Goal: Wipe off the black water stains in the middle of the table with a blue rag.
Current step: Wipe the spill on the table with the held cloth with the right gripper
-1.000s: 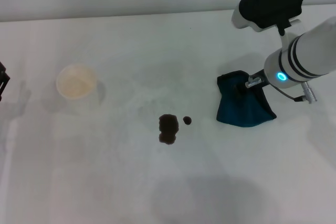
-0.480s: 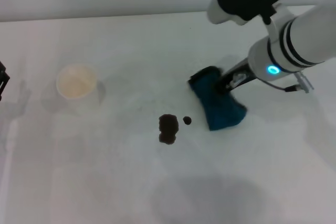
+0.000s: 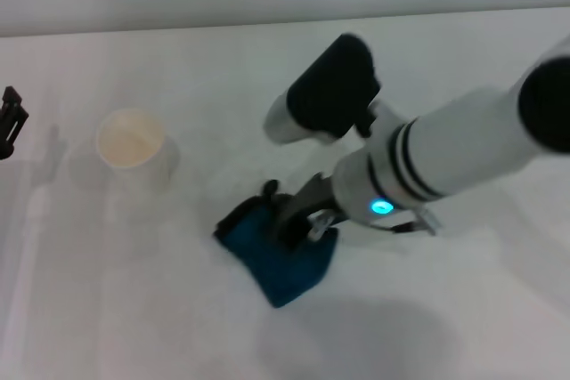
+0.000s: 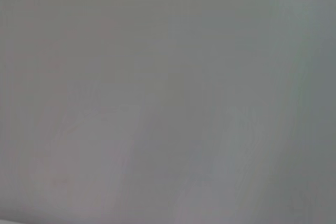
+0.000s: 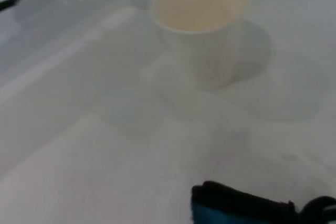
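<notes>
The blue rag (image 3: 283, 260) lies bunched on the white table (image 3: 134, 309) in the middle, under my right gripper (image 3: 298, 222). The gripper is shut on the rag and presses it onto the surface. The rag's black-edged rim also shows in the right wrist view (image 5: 247, 206). The black water stains do not show in any view; the rag and the gripper cover the middle of the table. My left gripper (image 3: 9, 122) is parked at the far left edge. The left wrist view shows only a plain grey surface.
A white paper cup (image 3: 132, 144) stands upright on the table to the left of the rag, also in the right wrist view (image 5: 199, 19). The table's back edge (image 3: 178, 28) runs along the far side.
My right arm has swept the rag from the right of the table leftward and toward me, onto the spot where the dark blotch and dot lay. The stains are no longer visible.
</notes>
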You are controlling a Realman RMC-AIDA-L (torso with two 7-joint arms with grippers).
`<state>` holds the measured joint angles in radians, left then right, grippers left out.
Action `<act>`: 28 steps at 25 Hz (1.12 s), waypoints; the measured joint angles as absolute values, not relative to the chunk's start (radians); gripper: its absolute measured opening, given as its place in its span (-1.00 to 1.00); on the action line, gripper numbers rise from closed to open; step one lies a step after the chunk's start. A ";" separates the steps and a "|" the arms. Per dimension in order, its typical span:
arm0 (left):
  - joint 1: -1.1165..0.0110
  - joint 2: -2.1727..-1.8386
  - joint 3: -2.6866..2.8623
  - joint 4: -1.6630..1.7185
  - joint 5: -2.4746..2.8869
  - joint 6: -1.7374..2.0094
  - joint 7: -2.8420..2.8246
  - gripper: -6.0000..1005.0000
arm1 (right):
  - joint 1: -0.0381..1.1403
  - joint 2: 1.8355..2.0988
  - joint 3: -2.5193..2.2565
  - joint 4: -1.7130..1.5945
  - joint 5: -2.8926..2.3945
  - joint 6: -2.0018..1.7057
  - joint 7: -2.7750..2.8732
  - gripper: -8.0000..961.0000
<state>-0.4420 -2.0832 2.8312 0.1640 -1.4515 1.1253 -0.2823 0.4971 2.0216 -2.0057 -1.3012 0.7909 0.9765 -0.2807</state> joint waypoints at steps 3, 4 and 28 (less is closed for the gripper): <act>-0.451 -2.083 2.834 0.164 -1.451 1.125 -0.282 0.78 | 0.496 2.022 -2.044 -1.211 0.902 0.856 -0.366 -0.83; -0.454 -2.083 2.836 0.164 -1.451 1.125 -0.282 0.78 | 0.496 2.022 -2.046 -1.188 0.937 0.830 -0.392 -0.83; -0.460 -2.079 2.831 0.155 -1.457 1.130 -0.282 0.77 | 0.431 2.010 -1.838 -1.030 0.858 0.676 -0.481 -0.84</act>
